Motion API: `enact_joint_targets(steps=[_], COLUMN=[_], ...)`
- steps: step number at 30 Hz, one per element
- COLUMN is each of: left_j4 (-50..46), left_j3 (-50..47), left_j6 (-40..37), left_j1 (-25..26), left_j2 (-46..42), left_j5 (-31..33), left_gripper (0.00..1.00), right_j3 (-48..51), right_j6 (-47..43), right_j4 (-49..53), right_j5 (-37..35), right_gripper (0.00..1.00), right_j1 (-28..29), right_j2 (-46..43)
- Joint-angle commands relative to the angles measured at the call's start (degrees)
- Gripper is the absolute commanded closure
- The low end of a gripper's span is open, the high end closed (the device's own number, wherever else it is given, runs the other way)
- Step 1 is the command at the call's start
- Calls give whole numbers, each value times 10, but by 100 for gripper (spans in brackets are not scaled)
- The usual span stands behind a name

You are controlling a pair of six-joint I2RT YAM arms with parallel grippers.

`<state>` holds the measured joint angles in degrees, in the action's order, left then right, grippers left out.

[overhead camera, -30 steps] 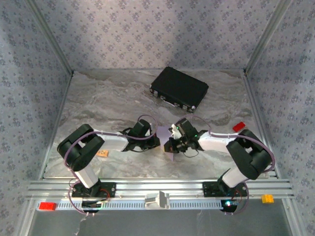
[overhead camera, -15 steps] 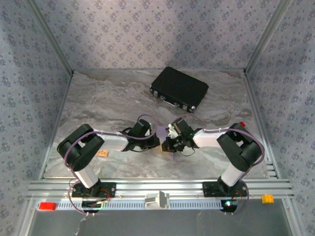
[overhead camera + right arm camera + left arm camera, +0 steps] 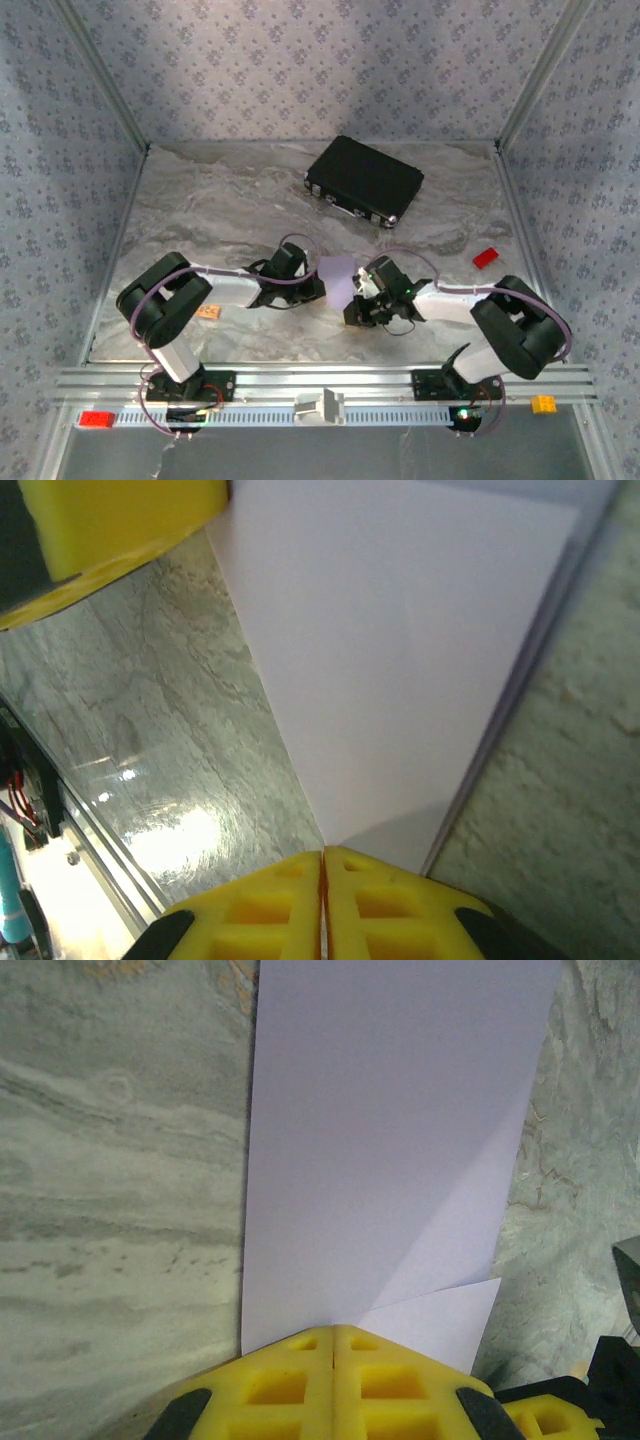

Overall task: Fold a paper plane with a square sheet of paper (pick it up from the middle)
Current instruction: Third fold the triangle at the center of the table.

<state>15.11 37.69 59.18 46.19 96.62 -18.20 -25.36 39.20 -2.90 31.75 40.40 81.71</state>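
The square sheet of paper, pale lilac and folded over with a diagonal crease, lies between both grippers near the table's middle front. My left gripper is shut on one edge of it. In the left wrist view its yellow fingers meet at the left gripper's tip, and the paper stretches away from them. My right gripper slides along the fold, pressing it down. In the right wrist view the right gripper is at the paper's edge, with the left gripper's yellow finger at the top left. The paper plane is out of view.
A black case lies at the back of the marble table. A red block sits to the right and a small tan block by the left arm. Patterned walls close in three sides. The metal rail runs along the front.
My right gripper has shifted slightly right and nearer, and its arm has swung outward. More of the lilac paper now shows, spread between the grippers. The left arm has stayed put.
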Motion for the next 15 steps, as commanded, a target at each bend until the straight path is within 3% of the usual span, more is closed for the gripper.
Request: enact_joint_targets(steps=[1,9,15], left_j4=[-47,-42,-20], left_j3=[-6,-8,-16], left_j6=[-3,1,22], left_j1=[2,2,5], left_j2=[20,16,6], left_j5=[27,26,24], left_gripper=[100,100,100], right_j3=[35,65,27], right_j6=[28,41,21], right_j4=[25,39,62], right_j5=[-12,-30,-33], right_gripper=[89,90,90], right_j1=[6,3,-4], right_j2=[-11,-68,-120])
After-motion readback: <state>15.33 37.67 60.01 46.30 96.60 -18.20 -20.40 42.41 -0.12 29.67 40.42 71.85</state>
